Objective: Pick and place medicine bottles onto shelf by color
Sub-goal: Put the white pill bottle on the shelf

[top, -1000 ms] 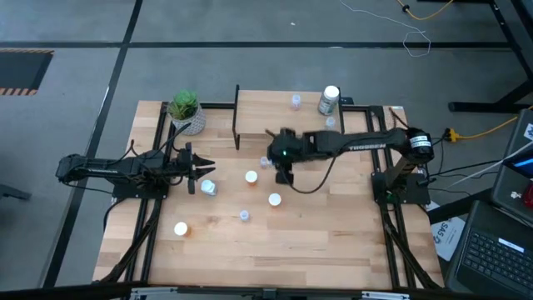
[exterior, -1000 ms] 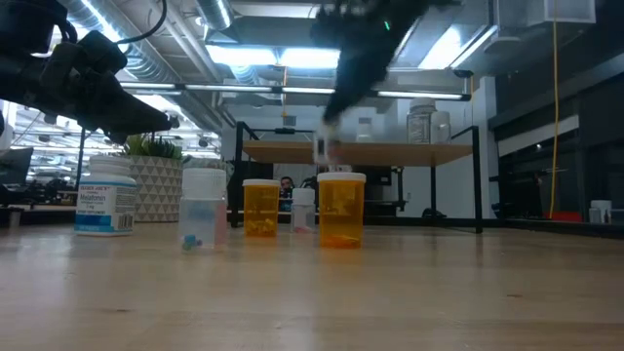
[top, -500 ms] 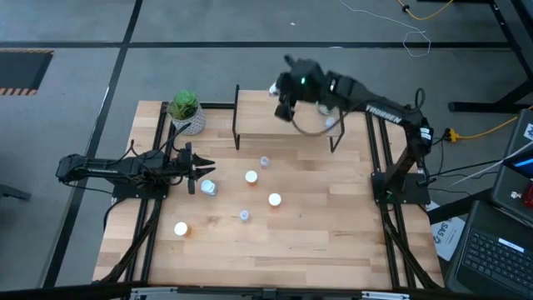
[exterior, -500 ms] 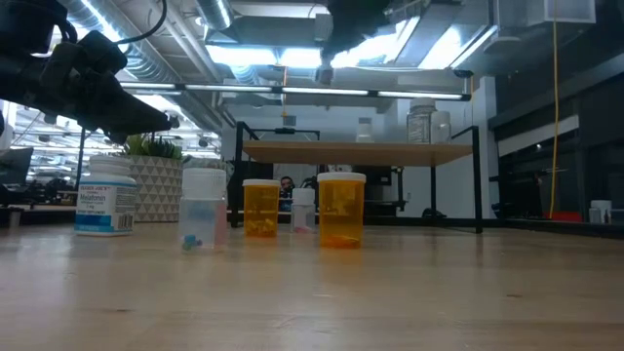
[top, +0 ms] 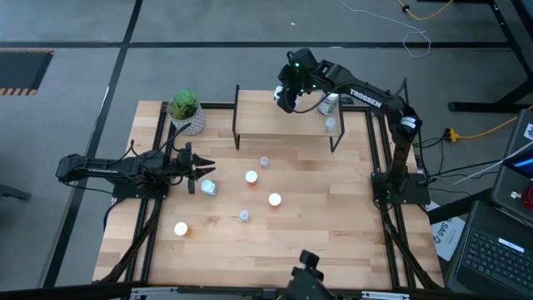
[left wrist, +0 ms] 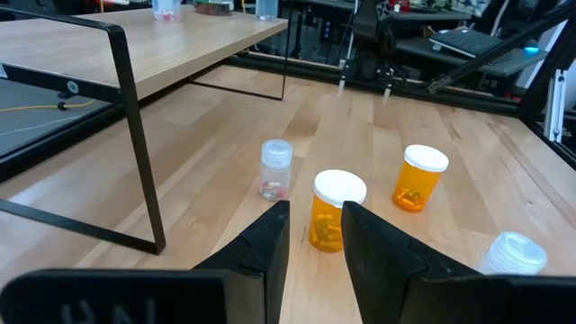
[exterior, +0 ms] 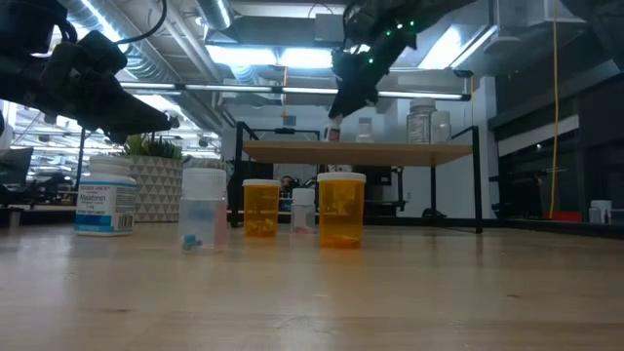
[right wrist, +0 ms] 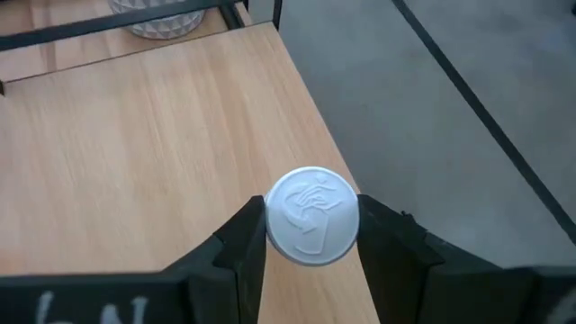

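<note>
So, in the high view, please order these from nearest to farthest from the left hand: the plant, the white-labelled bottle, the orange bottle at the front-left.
From the left hand:
1. White-labelled bottle, just beside it.
2. Plant and orange bottle: too close to call; plant at the back, bottle at the front.

Your left claw (left wrist: 313,236) sits slightly parted above the worktop (left wrist: 468,144), facing two orange bottles (left wrist: 337,211), a small clear bottle (left wrist: 275,168) and the shelf (left wrist: 135,54).
</note>
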Robot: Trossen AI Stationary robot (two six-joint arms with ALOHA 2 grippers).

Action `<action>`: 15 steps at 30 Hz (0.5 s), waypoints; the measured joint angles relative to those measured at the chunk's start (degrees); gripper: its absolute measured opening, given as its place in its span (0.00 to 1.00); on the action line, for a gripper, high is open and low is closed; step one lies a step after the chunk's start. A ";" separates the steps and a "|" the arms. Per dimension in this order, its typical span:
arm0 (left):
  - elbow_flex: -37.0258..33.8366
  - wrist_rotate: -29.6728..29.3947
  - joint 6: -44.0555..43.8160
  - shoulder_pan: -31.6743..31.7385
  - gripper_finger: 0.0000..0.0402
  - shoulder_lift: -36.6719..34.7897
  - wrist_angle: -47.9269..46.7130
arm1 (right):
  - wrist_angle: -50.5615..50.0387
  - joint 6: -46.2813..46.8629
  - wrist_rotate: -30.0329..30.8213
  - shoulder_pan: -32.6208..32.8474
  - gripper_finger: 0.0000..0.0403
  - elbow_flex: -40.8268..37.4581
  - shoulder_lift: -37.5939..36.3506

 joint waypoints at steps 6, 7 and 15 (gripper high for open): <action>0.00 0.01 -0.01 0.02 0.25 0.00 0.00 | -0.99 -0.05 0.02 -0.07 0.36 0.01 0.98; 0.00 0.02 -0.01 0.02 0.25 0.00 0.00 | -0.87 0.03 0.02 -0.07 0.36 0.02 0.97; 0.00 0.03 -0.01 0.02 0.25 0.00 0.01 | -1.89 0.39 0.04 -0.09 0.60 0.02 0.91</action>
